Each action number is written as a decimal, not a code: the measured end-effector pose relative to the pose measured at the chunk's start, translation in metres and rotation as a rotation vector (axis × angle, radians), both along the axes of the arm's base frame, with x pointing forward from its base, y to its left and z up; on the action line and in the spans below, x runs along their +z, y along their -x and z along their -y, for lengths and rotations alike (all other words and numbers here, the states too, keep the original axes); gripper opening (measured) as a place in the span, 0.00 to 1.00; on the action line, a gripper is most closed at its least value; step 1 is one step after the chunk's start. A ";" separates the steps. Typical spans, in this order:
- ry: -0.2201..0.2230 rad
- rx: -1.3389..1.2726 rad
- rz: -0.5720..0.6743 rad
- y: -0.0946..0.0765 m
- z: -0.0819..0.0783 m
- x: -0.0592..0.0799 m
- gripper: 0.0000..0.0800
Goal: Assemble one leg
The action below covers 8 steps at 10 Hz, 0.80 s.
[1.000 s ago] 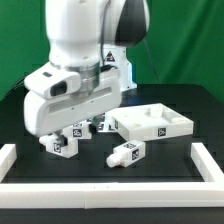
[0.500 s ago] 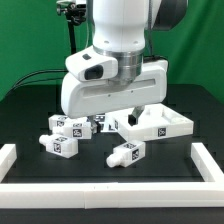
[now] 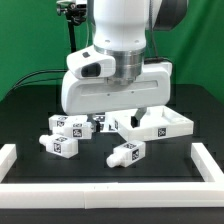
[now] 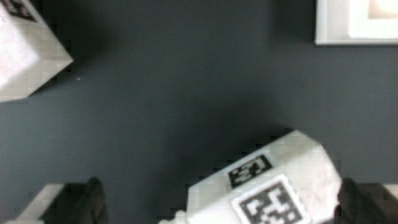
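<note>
Several white legs with black-and-white tags lie on the dark table. One leg (image 3: 127,153) lies apart at the front, and three legs (image 3: 62,135) lie at the exterior view's left. My gripper (image 3: 118,113) hangs above the table, mostly hidden by the white hand. In the wrist view the gripper (image 4: 222,203) is open, with its dark fingers (image 4: 71,203) wide apart. One tagged leg (image 4: 267,188) lies below, between them, untouched. Another leg's end (image 4: 25,58) shows at the picture's edge.
The large white tray-like panel (image 3: 176,121) lies at the exterior view's right of the legs; its corner shows in the wrist view (image 4: 359,22). A white frame (image 3: 110,190) borders the table at the front and sides. A green backdrop stands behind.
Over the last second the arm has swung to the exterior view's right and risen, uncovering the legs at the left. In the last half second it has barely moved.
</note>
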<state>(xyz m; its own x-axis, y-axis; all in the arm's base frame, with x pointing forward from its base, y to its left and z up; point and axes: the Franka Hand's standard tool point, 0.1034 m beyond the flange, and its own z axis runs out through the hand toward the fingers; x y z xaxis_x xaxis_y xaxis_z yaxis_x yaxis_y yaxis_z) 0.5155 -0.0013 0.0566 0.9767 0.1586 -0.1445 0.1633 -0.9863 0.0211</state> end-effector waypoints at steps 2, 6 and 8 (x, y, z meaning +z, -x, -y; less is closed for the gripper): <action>-0.020 -0.225 0.005 -0.008 -0.018 -0.008 0.81; -0.068 -0.285 0.030 -0.013 -0.011 -0.013 0.81; -0.053 -0.388 0.024 -0.011 -0.009 -0.016 0.81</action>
<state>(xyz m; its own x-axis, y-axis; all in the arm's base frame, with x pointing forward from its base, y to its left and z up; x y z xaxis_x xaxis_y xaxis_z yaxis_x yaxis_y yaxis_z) 0.5269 0.0074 0.0406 0.9687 -0.2161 -0.1221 -0.2215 -0.9746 -0.0326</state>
